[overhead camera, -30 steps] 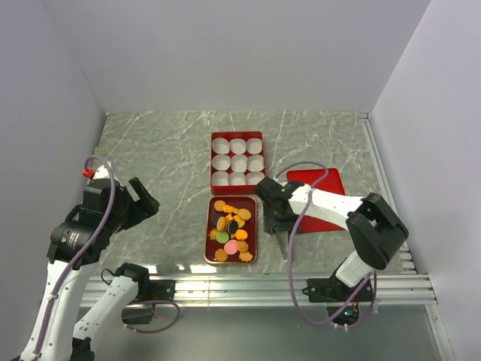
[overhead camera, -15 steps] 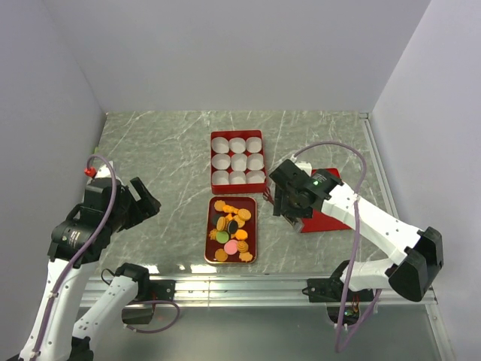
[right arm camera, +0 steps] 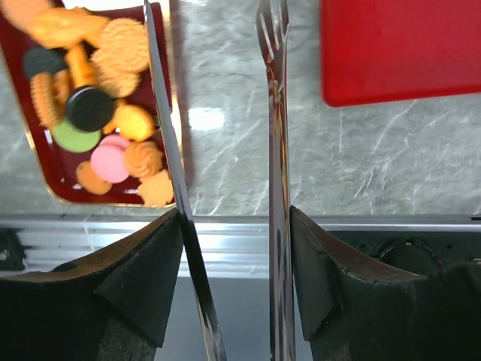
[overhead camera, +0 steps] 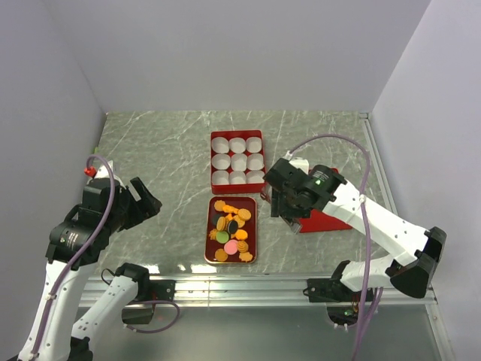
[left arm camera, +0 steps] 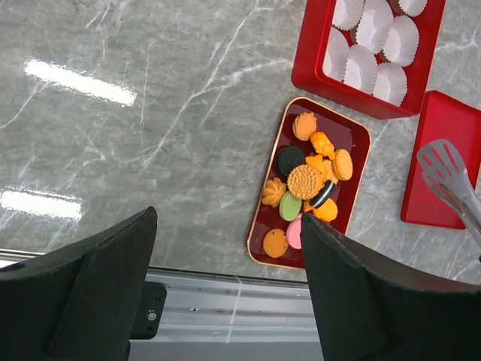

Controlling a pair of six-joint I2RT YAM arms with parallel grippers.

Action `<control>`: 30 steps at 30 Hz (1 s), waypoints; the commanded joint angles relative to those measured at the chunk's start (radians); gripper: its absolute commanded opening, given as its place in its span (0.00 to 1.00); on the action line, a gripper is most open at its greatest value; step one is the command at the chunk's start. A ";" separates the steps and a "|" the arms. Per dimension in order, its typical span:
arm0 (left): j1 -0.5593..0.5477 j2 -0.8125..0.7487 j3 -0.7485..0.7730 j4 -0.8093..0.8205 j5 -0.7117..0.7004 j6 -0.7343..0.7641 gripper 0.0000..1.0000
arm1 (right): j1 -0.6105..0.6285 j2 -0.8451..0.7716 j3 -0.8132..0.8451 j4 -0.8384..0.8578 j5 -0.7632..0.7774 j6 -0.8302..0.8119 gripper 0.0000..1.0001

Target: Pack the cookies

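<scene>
The cookies (overhead camera: 231,229), mostly orange with a green, a pink and a dark one, lie heaped in a dark red tray (overhead camera: 210,239) near the front edge. The left wrist view shows the same cookies (left arm camera: 308,184) from high up. My right gripper (overhead camera: 282,201) hovers just right of the tray, shut on metal tongs (right arm camera: 272,113) whose two arms run between its pads (right arm camera: 150,263). The tongs' spatula tips (left arm camera: 445,162) stand apart with nothing between them. My left gripper (overhead camera: 144,198) hangs open and empty far to the left, well above the table.
A red box (overhead camera: 213,159) lined with white paper cups (overhead camera: 237,161) sits directly behind the tray. Its flat red lid (overhead camera: 328,215) lies to the right, under my right arm. A metal rail (overhead camera: 248,287) runs along the near edge.
My right arm has swung its elbow out to the right and turned the wrist, so the tongs no longer point at the near edge. My left gripper's fingers have drawn slightly closer together.
</scene>
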 commanded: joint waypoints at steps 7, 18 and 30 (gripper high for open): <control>-0.008 -0.028 0.027 -0.015 0.020 -0.004 0.82 | 0.169 0.106 0.174 -0.173 0.133 0.107 0.36; -0.009 -0.032 0.002 0.000 0.028 -0.006 0.82 | 0.238 0.151 0.294 -0.190 0.103 0.123 0.38; -0.009 -0.026 0.001 0.015 0.040 -0.001 0.82 | 0.350 0.261 0.393 -0.191 0.069 0.138 0.54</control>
